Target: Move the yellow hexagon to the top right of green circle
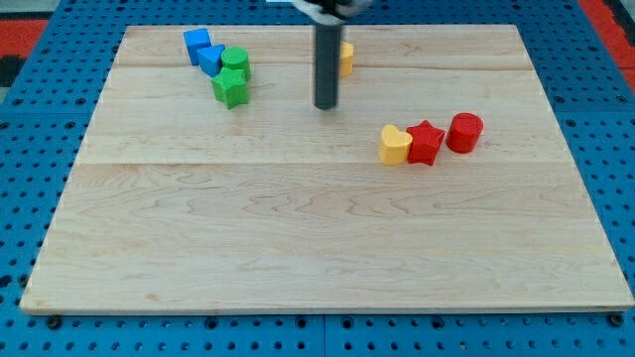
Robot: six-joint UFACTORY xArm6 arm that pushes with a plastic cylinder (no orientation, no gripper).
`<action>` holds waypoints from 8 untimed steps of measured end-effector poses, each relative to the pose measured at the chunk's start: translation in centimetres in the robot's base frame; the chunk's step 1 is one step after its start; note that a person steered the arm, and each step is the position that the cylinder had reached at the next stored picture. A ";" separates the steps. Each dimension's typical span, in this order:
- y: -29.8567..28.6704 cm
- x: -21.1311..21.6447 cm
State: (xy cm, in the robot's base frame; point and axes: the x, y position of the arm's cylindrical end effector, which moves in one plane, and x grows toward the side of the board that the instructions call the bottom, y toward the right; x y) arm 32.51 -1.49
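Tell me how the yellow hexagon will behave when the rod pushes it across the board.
The yellow hexagon, half hidden behind my tip, looks like a small rigid block, so it should probably slide on the smooth wooden board rather than roll. Its flat sides may let it turn under an off-centre push. It sits low, so tipping seems unlikely.

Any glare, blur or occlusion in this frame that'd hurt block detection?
Camera view: lighting even, no glare on the board, shadows soft and short. Blocks sharp; the rod's top at the view's top edge is blurred. The rod hides most of the yellow hexagon; my tip sits just below it, right of the green circle.
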 end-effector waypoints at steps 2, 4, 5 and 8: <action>10.9 -8.5; 14.2 -13.3; 10.4 -13.3; 0.4 -13.0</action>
State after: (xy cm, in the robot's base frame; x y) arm 19.47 -1.08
